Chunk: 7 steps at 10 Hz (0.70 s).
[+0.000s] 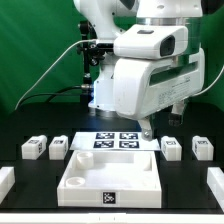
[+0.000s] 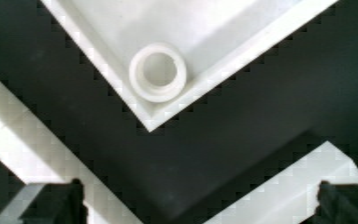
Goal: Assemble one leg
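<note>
Several legs, small white blocks with tags, lie on the black table: two at the exterior view's left (image 1: 35,148) (image 1: 58,147) and two at its right (image 1: 171,148) (image 1: 202,147). The large white tray-like piece (image 1: 110,178) lies in front. My gripper (image 1: 160,122) hangs open and empty above the table, in front of the right-hand legs. In the wrist view my gripper (image 2: 192,205) is open with nothing between its dark fingertips (image 2: 34,205). A corner of the tray-like piece (image 2: 247,40) with a round hole (image 2: 158,70) shows there. No leg shows in that view.
White parts lie at the left edge (image 1: 5,180) and right edge (image 1: 215,185) of the exterior view. A green backdrop and cables stand behind the arm. White bands (image 2: 7,130) run slantwise near the fingers in the wrist view; what they are I cannot tell.
</note>
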Each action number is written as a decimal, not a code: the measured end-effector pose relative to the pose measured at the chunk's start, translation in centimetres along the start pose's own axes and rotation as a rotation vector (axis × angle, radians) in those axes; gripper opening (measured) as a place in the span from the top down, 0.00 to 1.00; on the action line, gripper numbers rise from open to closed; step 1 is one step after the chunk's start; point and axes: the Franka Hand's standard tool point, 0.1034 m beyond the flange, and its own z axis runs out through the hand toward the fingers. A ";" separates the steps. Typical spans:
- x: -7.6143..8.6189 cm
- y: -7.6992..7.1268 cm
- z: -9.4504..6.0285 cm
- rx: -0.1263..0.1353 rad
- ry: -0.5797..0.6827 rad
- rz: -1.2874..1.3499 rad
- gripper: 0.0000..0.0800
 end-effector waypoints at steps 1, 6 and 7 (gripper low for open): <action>0.0 0.0 0.0 0.000 0.000 0.000 0.19; 0.0 0.0 0.0 0.000 0.000 0.000 0.19; 0.0 0.0 0.0 0.000 0.000 0.000 0.19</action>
